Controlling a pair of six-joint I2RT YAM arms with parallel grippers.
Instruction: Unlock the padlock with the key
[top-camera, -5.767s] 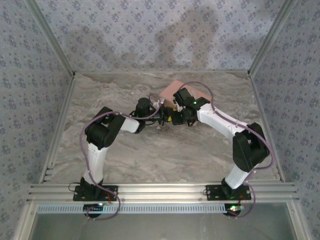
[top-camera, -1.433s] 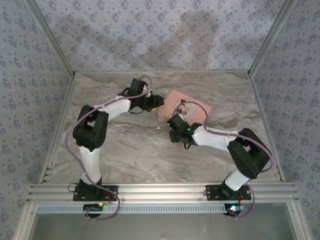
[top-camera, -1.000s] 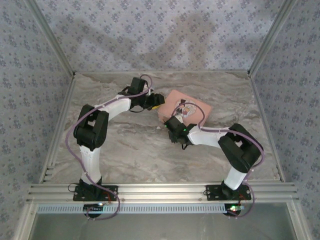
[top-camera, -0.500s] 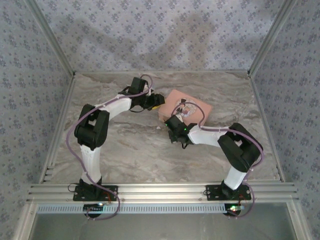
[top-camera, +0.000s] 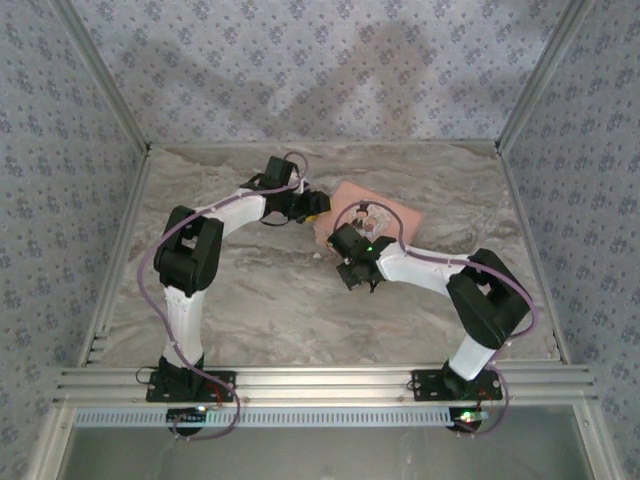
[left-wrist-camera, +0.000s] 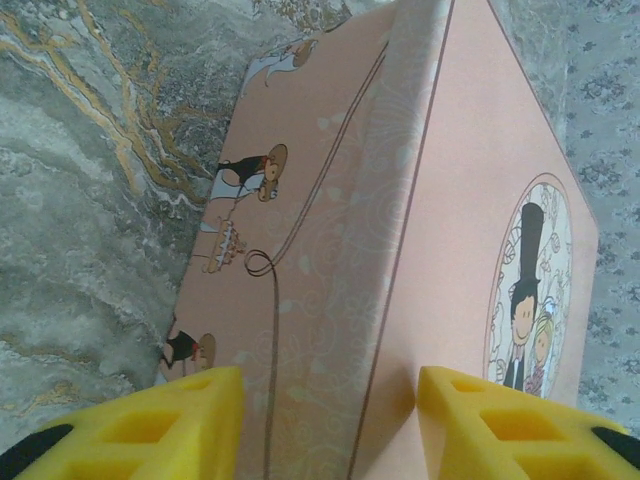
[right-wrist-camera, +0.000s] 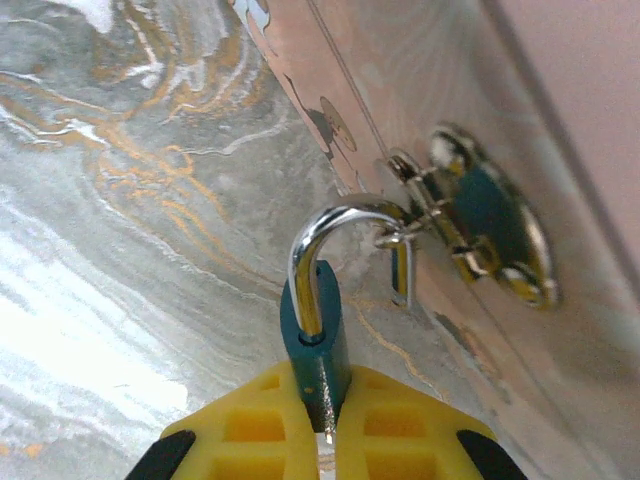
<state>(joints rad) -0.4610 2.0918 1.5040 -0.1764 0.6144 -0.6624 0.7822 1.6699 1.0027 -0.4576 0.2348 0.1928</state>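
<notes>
Pink and smooth, the tin (left-wrist-camera: 330, 250) is a flat box with sharp corners. It lies on the worktop (left-wrist-camera: 80, 200), which looks like grey stone with gold and white swirls. On the tin's top is a round drawing of a man in a tall black hat and a woman with yellow hair. Small cartoon people and a thin curly line run along the tin's side.

On another side of the tin sits a shiny silver latch (right-wrist-camera: 480, 225) with a dark blue-green middle. The padlock (right-wrist-camera: 315, 330) is at this latch, just beside the tin's wall. Its body is small, flat, dark blue-green metal. Its hook (right-wrist-camera: 340, 215) is bright silver and bent like an upside-down U. One end of the hook goes into the body. The other end goes through the latch's little ring and hangs free, out of the body.

The right gripper (right-wrist-camera: 322, 385) is pinched tight on the padlock's body, with one finger (right-wrist-camera: 250, 420) on each flat face. The fingers are chunky yellow plastic with square hollows and black patches low down.

The left gripper (left-wrist-camera: 328, 388) is about half open, with the tin's edge between its two yellow fingers. One finger is on the tin's top and the other is on the tin's side.
</notes>
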